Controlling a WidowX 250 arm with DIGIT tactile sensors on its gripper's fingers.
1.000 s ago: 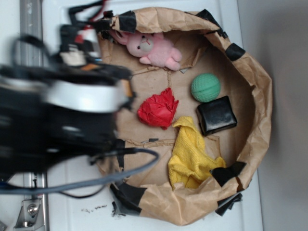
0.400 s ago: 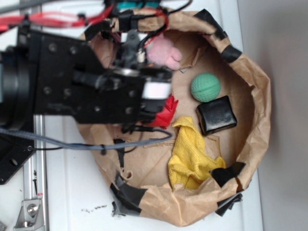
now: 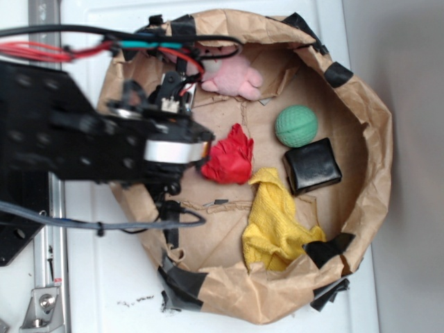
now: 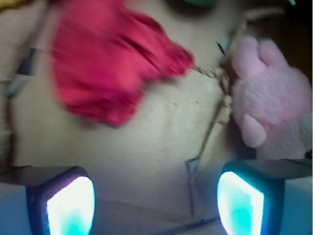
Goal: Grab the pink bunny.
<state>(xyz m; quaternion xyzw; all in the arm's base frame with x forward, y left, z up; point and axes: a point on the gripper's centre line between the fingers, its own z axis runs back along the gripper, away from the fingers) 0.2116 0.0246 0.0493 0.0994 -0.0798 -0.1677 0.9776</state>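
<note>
The crumpled brown paper nest [image 3: 374, 139] on the white counter [image 3: 104, 291] holds everything I care about. My arm reaches in over its left side, and its body hides much of that half in the exterior view. Below and right of it lie the yellow towel [image 3: 274, 225], a black block [image 3: 312, 165], the green ball [image 3: 296, 125] and the red wad of cloth [image 3: 227, 158].

The pink bunny [image 4: 266, 105] lies at the nest's top edge, partly under my cables. From the wrist, it sits ahead and off to the right, beyond my right fingertip, with the red wad ahead to the left. My end effector [image 4: 155, 203] is spread wide and empty over bare paper. I judge I must shift right and forward to bracket the bunny.
</note>
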